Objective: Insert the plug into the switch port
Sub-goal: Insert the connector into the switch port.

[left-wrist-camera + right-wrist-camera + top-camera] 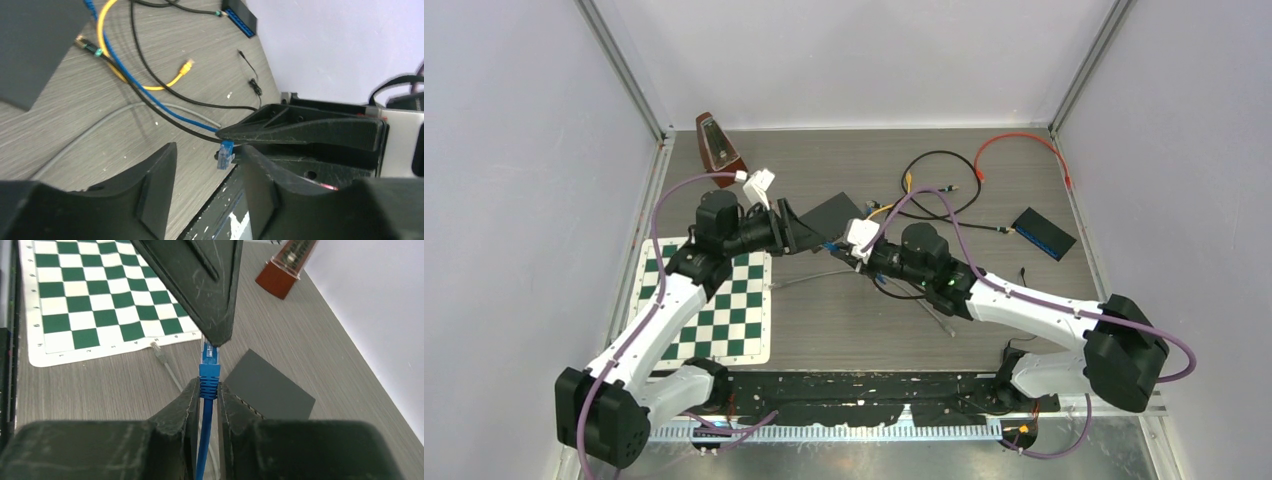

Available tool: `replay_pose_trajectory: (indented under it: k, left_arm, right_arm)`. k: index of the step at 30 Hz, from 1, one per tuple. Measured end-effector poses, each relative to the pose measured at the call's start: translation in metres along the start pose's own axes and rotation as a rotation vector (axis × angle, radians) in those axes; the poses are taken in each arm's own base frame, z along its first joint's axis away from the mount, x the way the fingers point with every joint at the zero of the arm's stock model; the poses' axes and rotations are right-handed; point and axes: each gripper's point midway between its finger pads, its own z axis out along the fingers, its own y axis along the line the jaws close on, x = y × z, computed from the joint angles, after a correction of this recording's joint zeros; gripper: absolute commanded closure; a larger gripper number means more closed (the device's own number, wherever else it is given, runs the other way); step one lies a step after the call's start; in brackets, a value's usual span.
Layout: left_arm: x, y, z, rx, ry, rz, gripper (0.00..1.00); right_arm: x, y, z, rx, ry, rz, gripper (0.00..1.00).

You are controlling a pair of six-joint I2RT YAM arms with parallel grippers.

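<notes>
Right gripper [209, 392]: closed on ribbed boot of blue moulded Ethernet plug [209, 357], held aloft between both arms.
Handling: light; rigid plastic body, likely fragile latch tab, limp blue cable [204, 440] trailing; best gripped at boot.
Left gripper [207, 157]: jaws apart, empty, one finger just beside plug nose.
Black switch box with blue port row [1044, 232]: well apart, far right.
Writing: none legible.
</notes>
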Motion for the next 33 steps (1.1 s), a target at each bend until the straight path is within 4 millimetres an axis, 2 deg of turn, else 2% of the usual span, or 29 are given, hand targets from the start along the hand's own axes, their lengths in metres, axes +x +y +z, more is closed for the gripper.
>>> replay_pose_trajectory:
  k: [3,8,12,15,17,20,23,26,29,33]
  left_arm:
    - [-0.006,0.013,0.0,-0.083,-0.011,0.011,0.36]
    - [-0.035,0.045,-0.002,-0.254,-0.069,0.036,0.37]
    - [-0.06,0.083,0.003,-0.391,-0.103,-0.003,0.38]
    - [-0.069,0.112,0.013,-0.46,-0.092,-0.046,0.39]
    - [-0.073,0.133,0.024,-0.503,-0.068,-0.083,0.41]
    - [-0.077,0.153,0.035,-0.536,-0.039,-0.116,0.42]
    - [-0.085,0.175,0.054,-0.551,-0.006,-0.146,0.43]
    - [-0.081,0.195,0.069,-0.563,0.034,-0.177,0.43]
    - [-0.072,0.21,0.079,-0.574,0.076,-0.206,0.43]
    - [-0.069,0.223,0.09,-0.584,0.117,-0.226,0.43]
  right_arm:
    - [0.009,-0.006,-0.002,0.039,0.054,0.013,0.95]
    - [0.036,-0.019,0.003,0.1,0.182,0.062,0.95]
    - [0.072,-0.026,0.013,0.14,0.31,0.127,0.95]
    - [0.099,-0.03,0.024,0.174,0.407,0.182,0.95]
    - [0.118,-0.031,0.031,0.198,0.467,0.222,0.95]
    - [0.145,-0.029,0.041,0.229,0.548,0.277,0.95]
    - [0.169,-0.027,0.048,0.255,0.617,0.32,0.95]
    - [0.191,-0.027,0.05,0.294,0.679,0.357,0.95]
    - [0.205,-0.027,0.046,0.328,0.716,0.386,0.95]
    - [0.213,-0.037,0.04,0.387,0.729,0.425,0.95]
